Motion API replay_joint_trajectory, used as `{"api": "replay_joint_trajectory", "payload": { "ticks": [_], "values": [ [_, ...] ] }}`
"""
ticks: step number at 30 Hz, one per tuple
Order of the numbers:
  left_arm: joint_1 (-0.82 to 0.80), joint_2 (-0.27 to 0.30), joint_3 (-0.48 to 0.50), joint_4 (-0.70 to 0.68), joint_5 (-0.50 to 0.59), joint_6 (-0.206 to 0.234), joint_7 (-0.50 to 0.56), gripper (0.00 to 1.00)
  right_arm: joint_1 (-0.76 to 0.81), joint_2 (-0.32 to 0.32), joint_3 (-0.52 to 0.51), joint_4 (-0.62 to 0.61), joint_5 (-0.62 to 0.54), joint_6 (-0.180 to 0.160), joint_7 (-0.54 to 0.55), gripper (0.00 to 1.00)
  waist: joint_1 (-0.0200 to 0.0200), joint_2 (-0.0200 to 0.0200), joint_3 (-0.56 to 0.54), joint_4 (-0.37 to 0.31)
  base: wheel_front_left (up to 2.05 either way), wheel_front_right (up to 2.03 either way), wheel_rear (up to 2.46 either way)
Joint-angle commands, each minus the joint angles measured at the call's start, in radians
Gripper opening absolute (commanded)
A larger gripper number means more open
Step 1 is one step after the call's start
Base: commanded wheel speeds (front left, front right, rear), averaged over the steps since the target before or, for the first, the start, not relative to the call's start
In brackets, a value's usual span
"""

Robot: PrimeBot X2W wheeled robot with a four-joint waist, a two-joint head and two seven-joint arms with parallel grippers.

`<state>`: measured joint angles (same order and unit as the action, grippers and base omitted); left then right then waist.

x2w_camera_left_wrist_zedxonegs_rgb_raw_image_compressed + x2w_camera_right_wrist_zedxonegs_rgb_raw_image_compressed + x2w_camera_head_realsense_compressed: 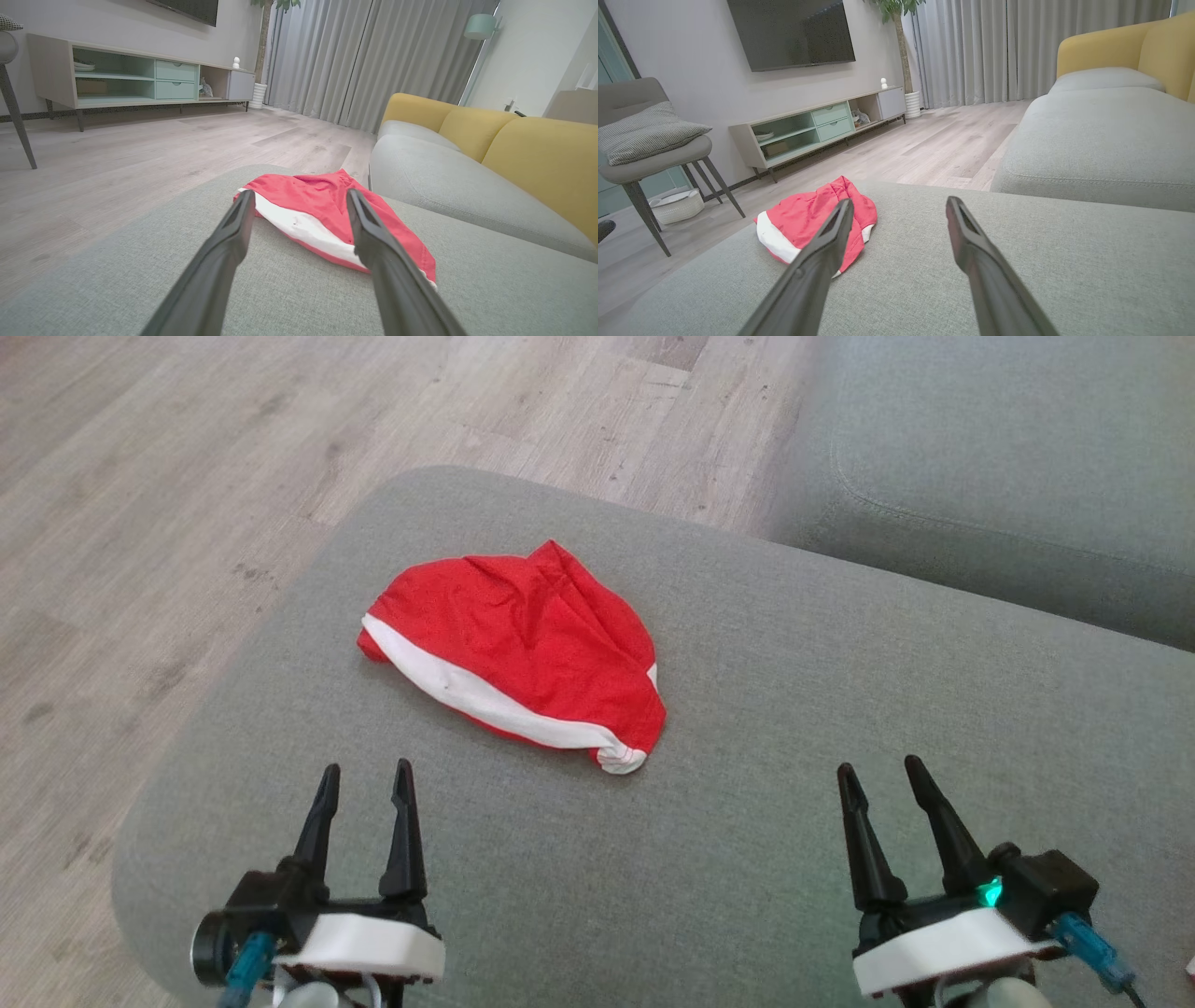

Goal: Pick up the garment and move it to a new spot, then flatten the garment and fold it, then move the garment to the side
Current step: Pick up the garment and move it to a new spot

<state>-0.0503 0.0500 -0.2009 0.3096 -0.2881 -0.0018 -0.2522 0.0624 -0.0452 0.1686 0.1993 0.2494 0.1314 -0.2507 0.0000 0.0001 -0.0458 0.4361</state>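
garment (518, 644) lying crumpled toward the far-left edge of the ottoman (747, 821), bare fabric stretching rightward
left gripper (366, 768) and right gripper (878, 765) are hovering spread, empty; garment is lying ahead of the left one, untouched, well apart from the right.

grey ottoman (766, 784), red garment (523, 639) (crumpled)

Garment (532, 625) red with white edge band, on grey woven cushion (747, 821); beyond garment pale wood-grain floor (187, 476), yellow sofa backs (542, 158).
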Motion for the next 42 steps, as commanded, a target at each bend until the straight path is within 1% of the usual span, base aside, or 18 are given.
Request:
{"api": "replay_joint_trajectory", "payload": {
  "ticks": [1, 4, 7, 8, 12, 14, 17, 19, 21, 25, 28, 30, 32, 34, 39, 40, 41, 42],
  "values": [
    [-0.023, 0.0, 0.036, -0.028, 0.014, -0.007, -0.01, 1.0, -0.018, -0.005, 0.028, -0.038, 0.011, -0.001, -0.011, 1.0, 0.0, -0.0001, 0.004, 0.001, 0.0, 0.0, 0.0],
    [-0.039, 0.01, 0.026, -0.012, 0.029, -0.024, -0.01, 1.0, -0.018, -0.005, 0.03, -0.04, 0.015, -0.001, -0.011, 1.0, 0.0, -0.0001, 0.016, -0.006, 0.0, 0.0, 0.0],
    [-0.078, 0.023, 0.019, 0.015, 0.033, -0.041, -0.004, 1.0, -0.026, -0.005, 0.029, -0.041, 0.002, -0.001, -0.011, 1.0, 0.0, -0.0001, 0.048, -0.029, 0.0, 0.0, 0.0],
    [-0.078, 0.023, 0.019, 0.015, 0.033, -0.041, -0.004, 1.0, -0.026, -0.005, 0.029, -0.041, 0.002, -0.001, -0.011, 1.0, 0.0, -0.0001, 0.048, -0.029, 0.0, 0.0, 0.0],
    [-0.172, 0.057, -0.008, 0.048, 0.045, -0.076, 0.035, 1.0, -0.048, -0.005, 0.011, -0.045, -0.013, -0.001, -0.011, 1.0, 0.0, -0.0001, 0.098, -0.071, 0.0, 0.0, 0.0],
    [-0.225, 0.077, -0.035, 0.076, 0.048, -0.095, 0.087, 1.0, -0.061, -0.005, 0.002, -0.046, -0.021, -0.001, -0.011, 1.0, 0.0, -0.0001, 0.124, -0.093, 0.0, 0.0, 0.0],
    [-0.307, 0.108, -0.114, 0.124, 0.049, -0.12, 0.196, 1.0, -0.079, -0.005, -0.008, -0.048, -0.033, -0.001, -0.011, 1.0, 0.0, -0.0001, 0.161, -0.123, 0.0, 0.0, 0.0],
    [-0.354, 0.122, -0.164, 0.15, 0.03, -0.126, 0.245, 1.0, -0.092, -0.005, -0.011, -0.048, -0.037, -0.001, -0.011, 1.0, 0.0, -0.0001, 0.181, -0.145, 0.0, 0.0, 0.0],
    [-0.394, 0.147, -0.247, 0.171, 0.009, -0.128, 0.292, 1.0, -0.104, -0.005, -0.013, -0.049, -0.038, -0.001, -0.011, 1.0, 0.0, -0.0001, 0.2, -0.166, 0.0, 0.0, 0.0],
    [-0.461, 0.209, -0.417, 0.185, -0.089, -0.128, 0.346, 1.0, -0.124, -0.005, -0.01, -0.053, -0.039, -0.001, -0.011, 1.0, 0.0, -0.0001, 0.234, -0.204, 0.0, 0.0, 0.0],
    [-0.506, 0.265, -0.519, 0.197, -0.138, -0.129, 0.382, 1.0, -0.136, -0.005, -0.02, -0.052, -0.04, -0.001, -0.011, 1.0, 0.0, -0.0001, 0.253, -0.224, 0.0, 0.0, 0.0],
    [-0.531, 0.283, -0.539, 0.218, -0.165, -0.129, 0.381, 1.0, -0.142, -0.005, -0.023, -0.052, -0.036, -0.001, -0.011, 1.0, 0.0, -0.0001, 0.261, -0.232, 0.0, 0.0, 0.0],
    [-0.553, 0.287, -0.546, 0.25, -0.173, -0.129, 0.376, 1.0, -0.147, -0.005, -0.022, -0.051, -0.035, -0.001, -0.011, 1.0, 0.0, -0.0001, 0.267, -0.242, 0.0, 0.0, 0.0],
    [-0.573, 0.283, -0.567, 0.309, -0.169, -0.129, 0.381, 1.0, -0.153, -0.005, -0.017, -0.053, -0.033, -0.001, -0.011, 1.0, 0.0, -0.0001, 0.274, -0.257, 0.0, 0.0, 0.0],
    [-0.582, 0.267, -0.601, 0.374, -0.191, -0.129, 0.392, 1.0, -0.165, -0.005, -0.029, -0.06, -0.037, -0.001, -0.011, 1.0, 0.0, -0.0001, 0.278, -0.286, 0.0, 0.0, 0.0],
    [-0.583, 0.267, -0.609, 0.38, -0.198, -0.129, 0.393, 0.72, -0.165, -0.005, -0.033, -0.06, -0.037, -0.001, -0.011, 1.0, 0.0, -0.0001, 0.277, -0.291, 0.0, 0.0, 0.0],
    [-0.584, 0.27, -0.612, 0.384, -0.203, -0.129, 0.387, 0.0, -0.165, -0.005, -0.035, -0.059, -0.037, -0.001, -0.011, 1.0, 0.0, -0.0001, 0.275, -0.296, 0.0, 0.0, 0.0],
    [-0.586, 0.271, -0.613, 0.387, -0.207, -0.129, 0.378, 0.0, -0.165, -0.005, -0.038, -0.058, -0.036, -0.001, -0.011, 1.0, 0.0, -0.0001, 0.271, -0.3, 0.0, 0.0, 0.0]
  ]
}}
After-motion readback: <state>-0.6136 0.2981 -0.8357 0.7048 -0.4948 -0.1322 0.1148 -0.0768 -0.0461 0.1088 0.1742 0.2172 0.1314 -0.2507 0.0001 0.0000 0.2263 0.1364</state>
